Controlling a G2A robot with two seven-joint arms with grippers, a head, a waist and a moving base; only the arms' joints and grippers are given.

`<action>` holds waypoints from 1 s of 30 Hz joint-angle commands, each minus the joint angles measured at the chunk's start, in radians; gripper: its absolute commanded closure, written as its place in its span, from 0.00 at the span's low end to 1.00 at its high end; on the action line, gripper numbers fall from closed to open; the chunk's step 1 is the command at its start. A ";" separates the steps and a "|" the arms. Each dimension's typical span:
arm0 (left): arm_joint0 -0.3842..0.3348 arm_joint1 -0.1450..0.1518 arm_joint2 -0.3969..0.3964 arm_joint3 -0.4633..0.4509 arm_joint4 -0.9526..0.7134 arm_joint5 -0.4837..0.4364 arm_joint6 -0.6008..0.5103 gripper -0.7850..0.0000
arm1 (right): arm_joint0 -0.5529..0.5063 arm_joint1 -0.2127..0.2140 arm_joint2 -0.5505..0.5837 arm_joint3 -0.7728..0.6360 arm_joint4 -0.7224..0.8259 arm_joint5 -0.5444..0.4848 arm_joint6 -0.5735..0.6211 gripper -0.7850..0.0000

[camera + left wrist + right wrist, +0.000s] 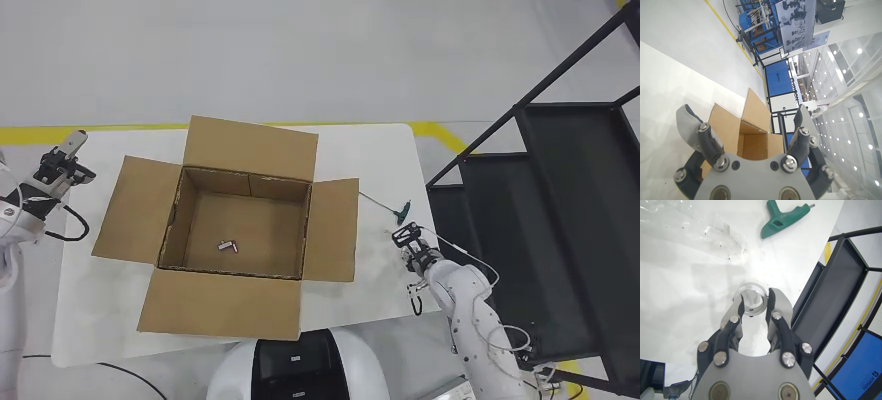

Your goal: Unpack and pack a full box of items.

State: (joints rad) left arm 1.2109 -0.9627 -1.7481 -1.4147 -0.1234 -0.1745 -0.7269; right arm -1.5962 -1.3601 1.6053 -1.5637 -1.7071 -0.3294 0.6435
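Two grippers: the left gripper (pixel 745 111) has its fingers spread wide and holds nothing, at the far left side of the table. The right gripper (pixel 755 295) is opening around a metal ring (pixel 751 286), with the ring loose between its fingertips (as far as I can judge).
Ring position: it is low on the white table (pixel 380 150), near the right edge and well apart from the box.
Box: the cardboard box (pixel 240 185) stands in the middle of the table with four flaps open and one small piece (pixel 229 245) on its floor.
Nearby: a green T-handle key (pixel 776 219) and a clear plastic film (pixel 715 237) lie beyond the ring.
Risk: the ring is smooth and round, so I think it can slip from the pads and roll, and the edge of the table is close. A low carry toward the box could also catch the right flap.
Views: the right wrist view tells the fingers around the loose ring, where the top view gives just a dark gripper. The top view tells the box floor, where the left wrist view reaches one inner corner.
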 commanded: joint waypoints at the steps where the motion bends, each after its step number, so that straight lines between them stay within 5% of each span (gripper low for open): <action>1: 0.000 0.000 0.000 0.000 0.000 0.000 0.000 0.00 | -0.006 0.001 0.007 -0.017 0.021 -0.004 -0.001 0.00; 11: 0.000 0.000 0.000 0.000 0.000 0.000 0.000 0.00 | -0.144 0.013 0.180 -0.289 0.389 -0.094 -0.061 0.00; 17: 0.000 0.000 0.000 0.000 0.000 0.000 0.000 0.00 | -0.177 0.019 0.237 -0.428 0.712 -0.248 -0.144 0.00; 22: 0.000 0.000 0.000 0.000 0.000 0.000 0.000 0.00 | -0.141 0.029 0.181 -0.482 0.836 -0.389 -0.153 0.00; 30: 0.000 0.000 0.000 0.000 0.000 0.000 0.000 0.00 | 0.057 0.036 -0.092 -0.465 0.700 -0.399 0.001 0.00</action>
State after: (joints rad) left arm 1.2109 -0.9627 -1.7481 -1.4147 -0.1234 -0.1745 -0.7269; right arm -1.5693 -1.3231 1.5553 -2.0381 -0.9792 -0.7393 0.6241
